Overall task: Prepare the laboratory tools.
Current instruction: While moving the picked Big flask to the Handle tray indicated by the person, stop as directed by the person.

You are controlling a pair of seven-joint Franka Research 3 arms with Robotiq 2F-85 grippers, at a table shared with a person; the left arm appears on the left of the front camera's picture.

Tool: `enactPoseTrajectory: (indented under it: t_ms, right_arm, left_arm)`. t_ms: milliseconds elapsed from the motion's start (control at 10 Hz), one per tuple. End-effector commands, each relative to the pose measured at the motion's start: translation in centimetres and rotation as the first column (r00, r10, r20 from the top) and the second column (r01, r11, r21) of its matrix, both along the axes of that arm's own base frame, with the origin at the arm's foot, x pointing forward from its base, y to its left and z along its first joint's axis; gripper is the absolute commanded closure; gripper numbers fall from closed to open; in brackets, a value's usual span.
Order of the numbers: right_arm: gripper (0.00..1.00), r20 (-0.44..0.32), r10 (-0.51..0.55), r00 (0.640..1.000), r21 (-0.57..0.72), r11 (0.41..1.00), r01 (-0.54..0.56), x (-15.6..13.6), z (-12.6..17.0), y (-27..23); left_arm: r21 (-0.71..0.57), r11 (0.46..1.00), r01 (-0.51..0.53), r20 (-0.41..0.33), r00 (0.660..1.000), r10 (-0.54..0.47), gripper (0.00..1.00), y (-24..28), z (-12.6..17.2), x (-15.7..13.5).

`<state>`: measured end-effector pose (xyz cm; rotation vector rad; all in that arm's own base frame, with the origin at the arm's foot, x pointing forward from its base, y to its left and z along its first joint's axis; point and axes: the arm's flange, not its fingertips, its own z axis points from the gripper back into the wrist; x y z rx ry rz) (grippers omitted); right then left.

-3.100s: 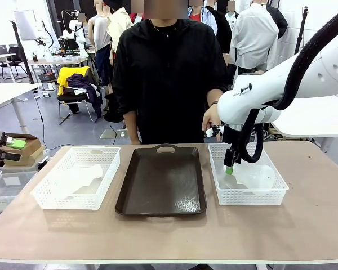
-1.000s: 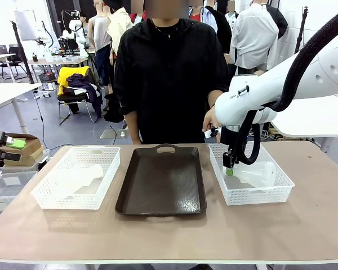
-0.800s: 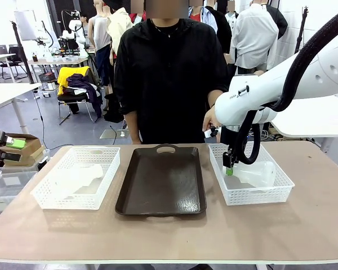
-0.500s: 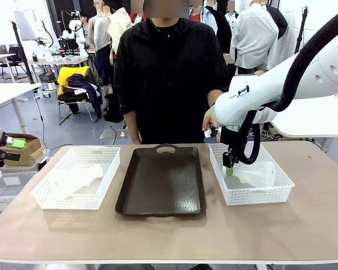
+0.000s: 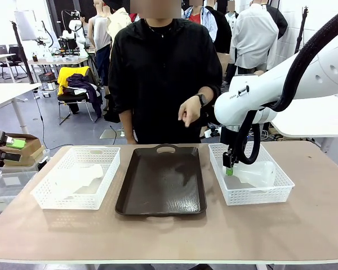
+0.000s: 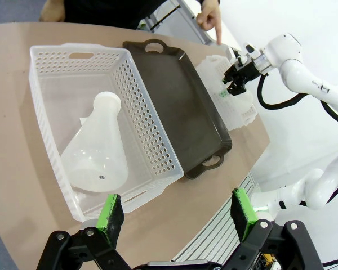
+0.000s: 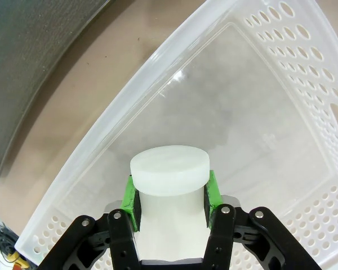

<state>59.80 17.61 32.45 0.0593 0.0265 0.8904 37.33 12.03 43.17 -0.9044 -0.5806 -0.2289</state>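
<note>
Across the tan table (image 5: 304, 225) a person (image 5: 158, 73) in black stands at the far side, one hand (image 5: 188, 114) raised with a finger extended downward. At the centre lies the dark brown tray (image 5: 163, 185), its long axis running from near side to far, with a white lattice basket on each side. The left basket (image 5: 45, 194) holds a frosted flask (image 6: 98, 149) lying on its side – long axis roughly along the basket, neck toward the person's end and angled slightly toward the tray. The right basket (image 5: 253, 196) holds the other flask (image 7: 169, 169), its neck pointing toward the tray side and its wide base toward the basket's outer wall. The right gripper (image 5: 230, 169) reaches down into this basket, green pads clamped on either side of the neck just under the rim. The left gripper (image 6: 174, 211) hangs above the near left table edge – jaws wide apart, nothing between them
</note>
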Motion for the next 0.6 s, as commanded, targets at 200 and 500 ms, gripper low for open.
enactPoseTrajectory:
  t_ms: [200, 500]
  right_arm:
    - [1.00, 0.017, 0.009, 1.000, 0.002, 1.000, -0.009, 0.07, -0.13, -0.04]
    - [1.00, 0.017, 0.009, 1.000, 0.002, 1.000, -0.009, 0.07, -0.13, -0.04]
  left_arm:
    - [-0.015, 1.000, 0.002, 0.010, 1.000, -0.002, 0.00, 0.11, 0.07, -0.07]
    - [-0.015, 1.000, 0.002, 0.010, 1.000, -0.002, 0.00, 0.11, 0.07, -0.07]
